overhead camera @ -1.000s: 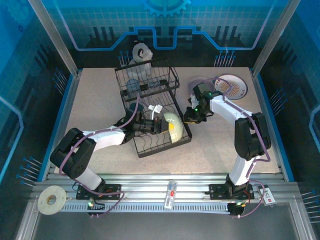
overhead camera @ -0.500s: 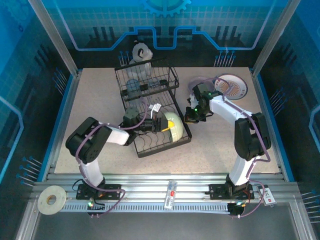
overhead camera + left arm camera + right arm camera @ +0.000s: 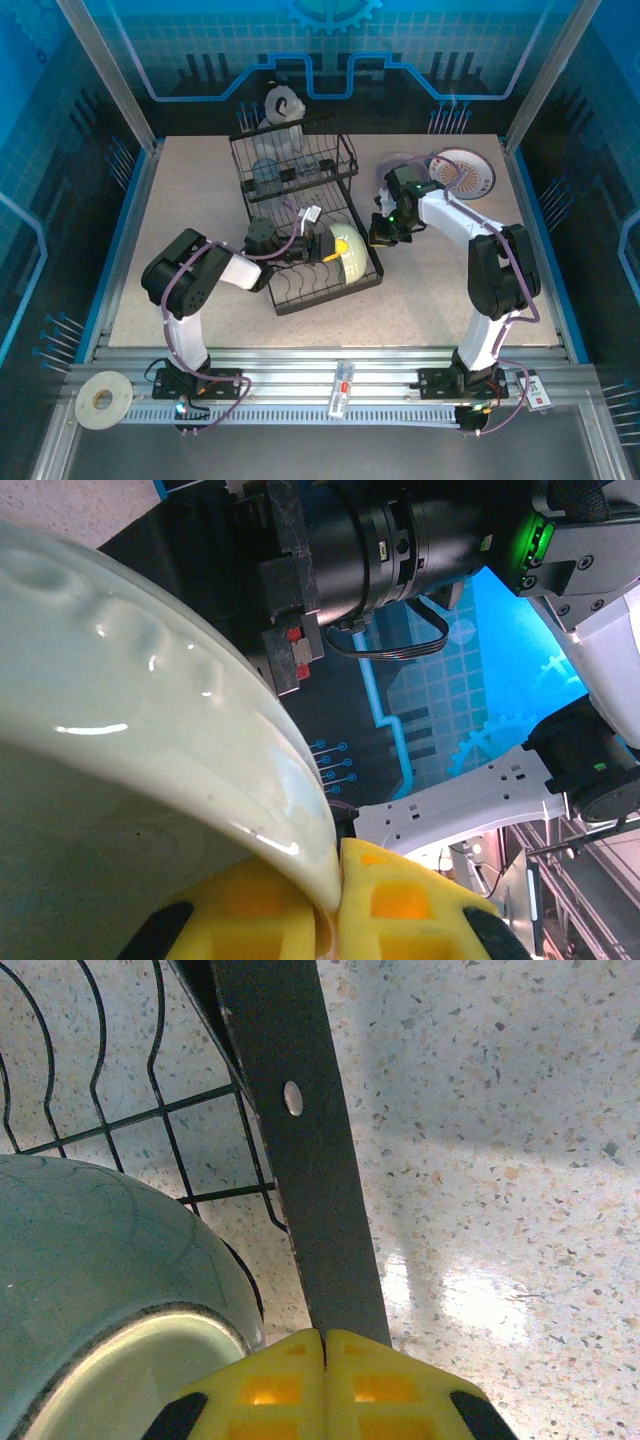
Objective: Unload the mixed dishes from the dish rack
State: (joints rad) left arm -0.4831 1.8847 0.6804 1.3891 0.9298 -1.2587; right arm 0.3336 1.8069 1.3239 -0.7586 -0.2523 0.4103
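Observation:
The black wire dish rack (image 3: 300,200) stands in the middle of the table. A pale green bowl (image 3: 347,252) stands on edge in its lower tray. My left gripper (image 3: 326,248) is shut on the bowl's rim. In the left wrist view the rim of the bowl (image 3: 150,730) is pinched between the yellow fingers of that gripper (image 3: 335,910). My right gripper (image 3: 379,233) is at the rack's right edge. In the right wrist view this gripper (image 3: 323,1345) is shut on the rack's dark frame bar (image 3: 300,1160), beside the bowl's underside (image 3: 100,1260).
A white plate with an orange-patterned centre (image 3: 464,173) lies at the back right, with a lavender dish (image 3: 399,164) beside it. A grey-and-white dog figurine (image 3: 283,105) stands behind the rack's raised basket. A tape roll (image 3: 101,398) lies off the table at the near left.
My left arm's elbow has swung in towards the rack while its gripper stays on the bowl. The bowl has hardly moved. The right arm has stayed in place.

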